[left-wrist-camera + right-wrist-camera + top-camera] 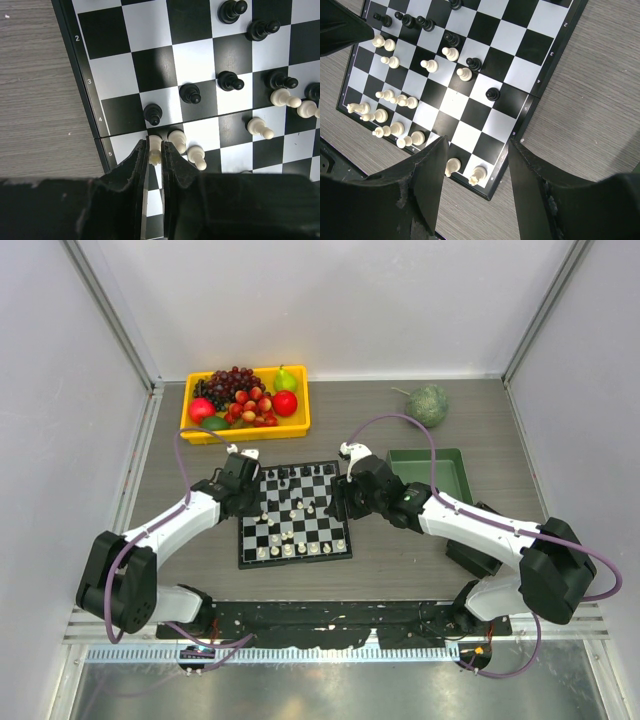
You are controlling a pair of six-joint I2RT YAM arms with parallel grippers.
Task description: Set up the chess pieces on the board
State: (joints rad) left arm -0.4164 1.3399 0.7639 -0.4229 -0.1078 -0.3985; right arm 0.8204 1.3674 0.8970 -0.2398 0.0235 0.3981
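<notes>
The board [296, 561] lies in the middle of the table between both arms, with black and cream-white chess pieces scattered over it. My left gripper [256, 504] is low over the board's left side. In the left wrist view the left gripper [155, 153] is slightly open around a white pawn [155, 146] near the board [150, 65] edge, with two more white pawns [178, 140] just to its right and black pawns [152, 114] beyond. My right gripper [338, 508] hovers open over the right side. In its own view the right gripper [477, 141] has two white pieces [478, 175] showing below, between its fingers.
A yellow tray [197, 430] of fruit stands behind the board. A green tray [452, 455] sits to the right, with a green round fruit [428, 405] behind it. White walls close in the table on three sides.
</notes>
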